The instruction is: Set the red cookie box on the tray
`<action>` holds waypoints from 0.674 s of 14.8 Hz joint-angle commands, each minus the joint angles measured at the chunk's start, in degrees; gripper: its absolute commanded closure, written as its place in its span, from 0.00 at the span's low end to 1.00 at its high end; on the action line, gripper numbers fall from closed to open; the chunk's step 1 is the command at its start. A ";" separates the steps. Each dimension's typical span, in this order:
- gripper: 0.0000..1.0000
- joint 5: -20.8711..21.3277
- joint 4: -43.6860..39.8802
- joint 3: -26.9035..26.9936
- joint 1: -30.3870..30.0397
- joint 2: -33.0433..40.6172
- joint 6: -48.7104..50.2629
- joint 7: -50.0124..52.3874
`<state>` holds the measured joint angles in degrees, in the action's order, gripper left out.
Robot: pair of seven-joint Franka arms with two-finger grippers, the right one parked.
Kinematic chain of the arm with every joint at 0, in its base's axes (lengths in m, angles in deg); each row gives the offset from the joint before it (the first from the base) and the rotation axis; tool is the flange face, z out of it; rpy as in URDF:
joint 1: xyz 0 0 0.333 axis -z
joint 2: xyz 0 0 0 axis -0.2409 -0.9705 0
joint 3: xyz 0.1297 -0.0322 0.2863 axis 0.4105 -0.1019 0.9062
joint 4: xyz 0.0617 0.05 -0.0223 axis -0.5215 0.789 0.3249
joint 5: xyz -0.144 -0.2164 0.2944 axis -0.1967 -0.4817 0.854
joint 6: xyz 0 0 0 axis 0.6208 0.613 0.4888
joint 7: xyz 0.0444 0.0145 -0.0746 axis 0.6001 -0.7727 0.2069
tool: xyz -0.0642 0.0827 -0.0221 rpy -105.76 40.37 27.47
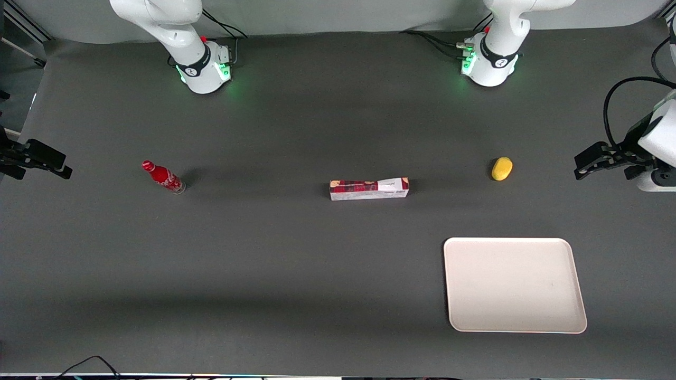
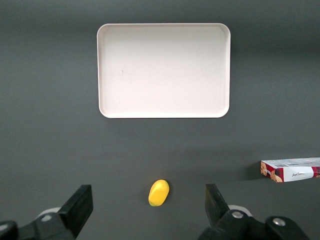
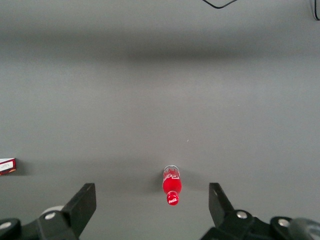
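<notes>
Hand [image 2: 148,210] wide, holding nothing, hovering above one yellow object [image 2: 158,193] | one red cookie box [image 1: 369,189] at frame centre on counter [image 1: 264,253] | one tray [image 1: 513,285] lower right | one red bottle [image 1: 163,177].

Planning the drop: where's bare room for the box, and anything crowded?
The cream-white rectangular tray holds nothing. Bare dark mat lies between the long red plaid cookie box and the tray, and between the box and the small red soda bottle. Tightest spot: the yellow oval object between box and left gripper, which hovers open above it.
</notes>
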<state>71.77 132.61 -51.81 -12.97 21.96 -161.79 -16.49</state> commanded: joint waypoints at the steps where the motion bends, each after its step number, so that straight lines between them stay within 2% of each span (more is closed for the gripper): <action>1: 0.00 0.70 -0.96 -0.06 -0.09 -0.28 0.90 -0.59; 10: 0.00 0.53 -0.87 -0.15 0.00 -0.19 0.99 -0.50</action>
<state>71.78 132.61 -51.86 -12.99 21.95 -161.77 -16.50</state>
